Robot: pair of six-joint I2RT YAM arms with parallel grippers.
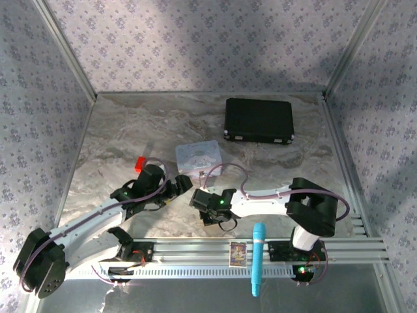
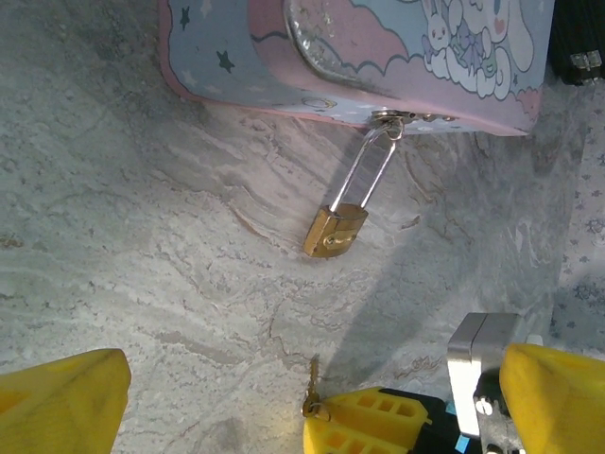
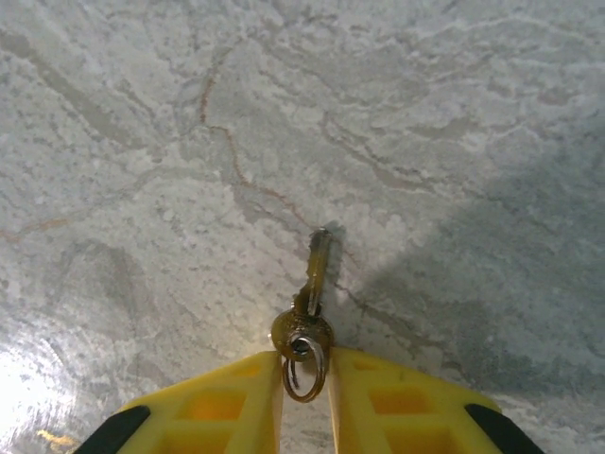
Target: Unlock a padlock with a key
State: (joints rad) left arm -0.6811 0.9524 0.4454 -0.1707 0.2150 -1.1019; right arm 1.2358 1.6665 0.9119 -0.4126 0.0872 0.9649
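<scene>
The padlock (image 2: 336, 230) lies on the marbled tabletop (image 2: 142, 208) just in front of the tin (image 2: 378, 57), its thin silver shackle (image 2: 371, 165) hooked through the tin's latch (image 2: 389, 120). From above it sits at the tin's near edge, between the two arms. The right tool (image 3: 304, 378) is nearly closed, its yellow fingers (image 3: 227, 402) pinching the head of the key (image 3: 314, 274). The blade points forward past the fingertips, and a small ring (image 3: 304, 371) hangs in the narrow gap between them. In the left wrist view the key's tip points towards the padlock but is apart from it. The left tool (image 1: 179, 186) is spread wide and holds nothing, with one finger on either side of the right tool. A black case (image 1: 258, 120) lies at the back of the tabletop, and a red block (image 1: 139, 163) sits left of the tin
</scene>
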